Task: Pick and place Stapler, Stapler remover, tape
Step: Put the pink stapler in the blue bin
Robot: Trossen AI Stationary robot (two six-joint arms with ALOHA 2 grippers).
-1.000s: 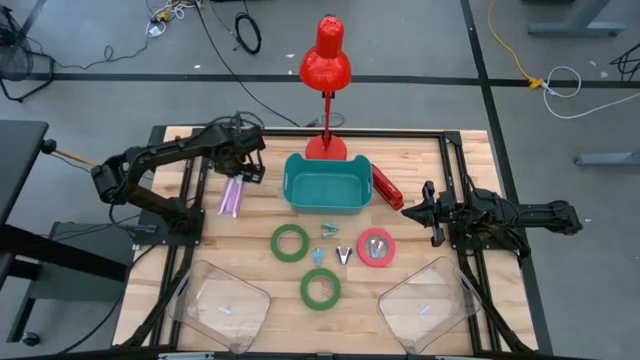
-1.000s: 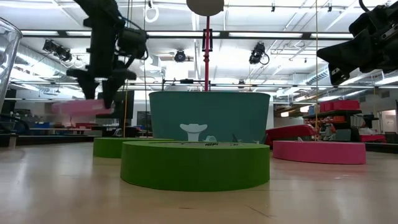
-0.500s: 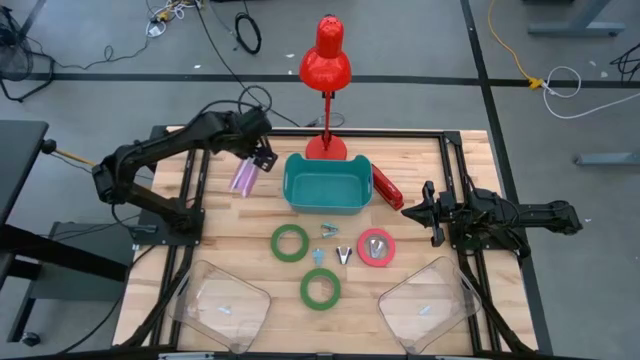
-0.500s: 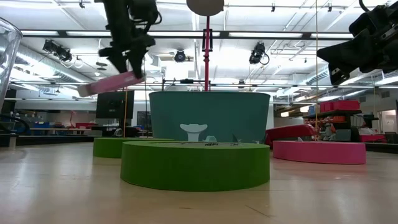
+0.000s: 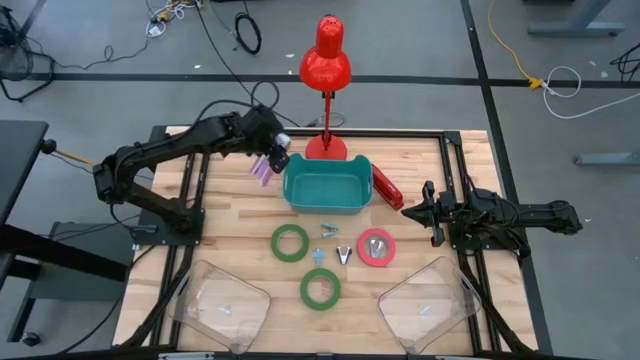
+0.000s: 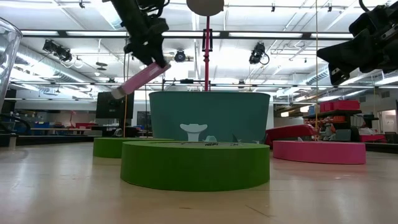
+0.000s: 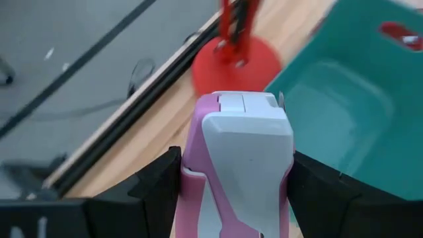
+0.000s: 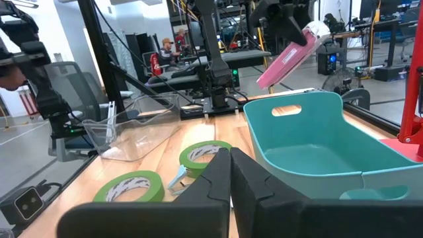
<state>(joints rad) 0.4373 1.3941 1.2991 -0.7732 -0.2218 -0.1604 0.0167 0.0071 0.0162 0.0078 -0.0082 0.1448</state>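
The left gripper (image 5: 272, 155) is clamped on a pink and white plastic stapler (image 5: 265, 168), holding it in the air just beside the left rim of the teal plastic bin (image 5: 325, 205), near the round base of the red desk lamp (image 5: 326, 148). In the low view the pink and white plastic stapler (image 6: 140, 79) hangs tilted, its free end sloping down and away from the bin. The left wrist view shows the stapler's (image 7: 239, 158) white top seated between the two dark fingers (image 7: 155, 182).

The right gripper (image 5: 422, 211) waits over the right part of the wooden table (image 5: 230, 235), its fingers pressed together and holding nothing, near a red stapler (image 5: 387, 187) lying against the bin's right side.

In front of the bin lie two green tape rolls (image 5: 290, 242) (image 5: 320, 288) and a red-pink tape roll with a pale centre (image 5: 376, 248). Between them lie small light-blue and metal staple removers (image 5: 330, 231). Two clear plastic trays (image 5: 222, 302) sit at the table's near corners
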